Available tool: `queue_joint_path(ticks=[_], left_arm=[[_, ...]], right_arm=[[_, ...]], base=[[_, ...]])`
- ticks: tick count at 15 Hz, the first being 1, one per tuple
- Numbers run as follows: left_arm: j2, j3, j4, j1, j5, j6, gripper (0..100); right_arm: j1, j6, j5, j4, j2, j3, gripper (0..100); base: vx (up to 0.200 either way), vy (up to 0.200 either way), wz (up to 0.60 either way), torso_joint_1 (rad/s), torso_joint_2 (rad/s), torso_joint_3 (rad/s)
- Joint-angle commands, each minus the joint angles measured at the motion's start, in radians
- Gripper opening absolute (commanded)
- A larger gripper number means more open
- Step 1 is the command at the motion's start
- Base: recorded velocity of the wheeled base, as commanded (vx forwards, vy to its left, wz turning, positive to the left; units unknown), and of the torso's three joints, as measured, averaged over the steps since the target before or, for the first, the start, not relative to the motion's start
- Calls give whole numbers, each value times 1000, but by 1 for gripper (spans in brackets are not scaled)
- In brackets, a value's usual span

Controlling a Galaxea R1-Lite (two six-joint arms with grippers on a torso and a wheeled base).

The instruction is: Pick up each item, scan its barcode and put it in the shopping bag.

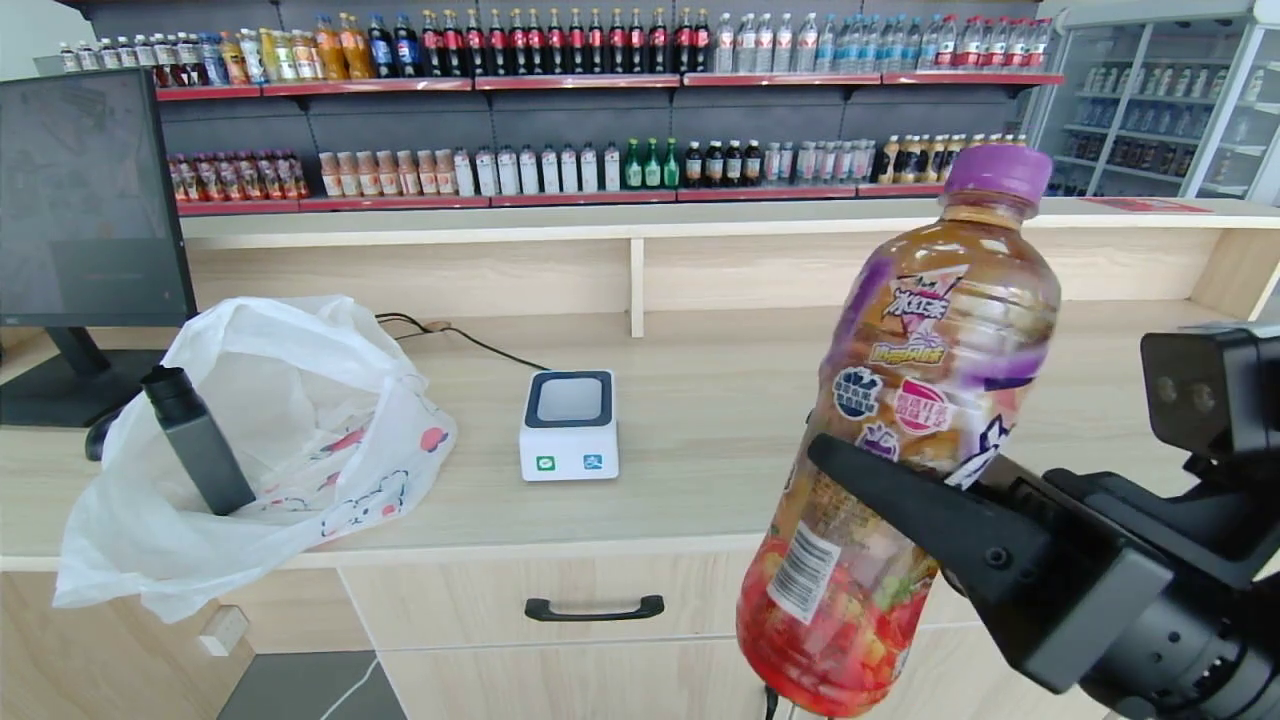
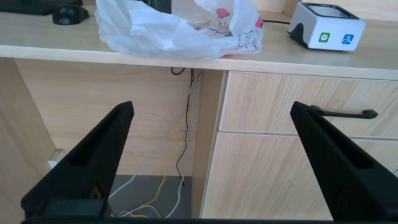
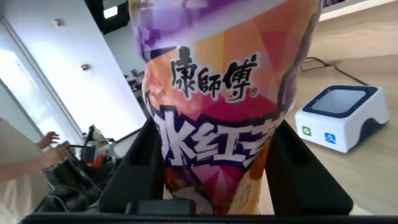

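Note:
My right gripper [image 1: 900, 490] is shut on a drink bottle [image 1: 900, 430] with a purple cap and a colourful label, held upright and slightly tilted in the air in front of the counter's right part. Its barcode faces me low on the label. In the right wrist view the bottle [image 3: 217, 106] sits between the fingers [image 3: 134, 168]. The white barcode scanner [image 1: 568, 424] stands mid-counter, also the scanner [image 3: 339, 118] and the scanner [image 2: 326, 26]. A white shopping bag [image 1: 290, 440] lies open at the left with a grey bottle [image 1: 198, 440] in it. My left gripper [image 2: 211, 162] hangs open below the counter edge.
A dark monitor [image 1: 85, 220] stands at the counter's far left, with a black cable [image 1: 460, 340] running behind the scanner. A drawer with a black handle [image 1: 594, 608] is below the counter. Shelves of drinks [image 1: 600, 100] line the back wall.

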Motion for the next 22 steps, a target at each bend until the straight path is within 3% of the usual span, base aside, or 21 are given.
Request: queue_joint_path(ticks=[1, 4, 7, 10, 16, 19, 22], left_arm=[[0, 0, -1, 0, 0, 0, 100], [0, 0, -1, 0, 0, 0, 100], [0, 0, -1, 0, 0, 0, 100], [0, 0, -1, 0, 0, 1, 100], [0, 0, -1, 0, 0, 0, 100], [0, 0, -1, 0, 0, 0, 100], [0, 0, -1, 0, 0, -2, 100]], right_arm=[[-66, -67, 1, -2, 66, -7, 0], [-168, -283, -7, -2, 115, 6, 0], [-250, -372, -20, -2, 86, 66, 0], [-474, -457, -19, -2, 74, 37, 0], [-703, -561, -20, -2, 108, 19, 0], [-717, -562, -22, -2, 135, 0, 0], [-717, -558, -20, -2, 183, -158, 0]], base=[[0, 0, 0, 0, 0, 0], [0, 0, 0, 0, 0, 0], [0, 0, 0, 0, 0, 0], [0, 0, 0, 0, 0, 0], [0, 0, 0, 0, 0, 0], [0, 0, 0, 0, 0, 0], [0, 0, 0, 0, 0, 0]])
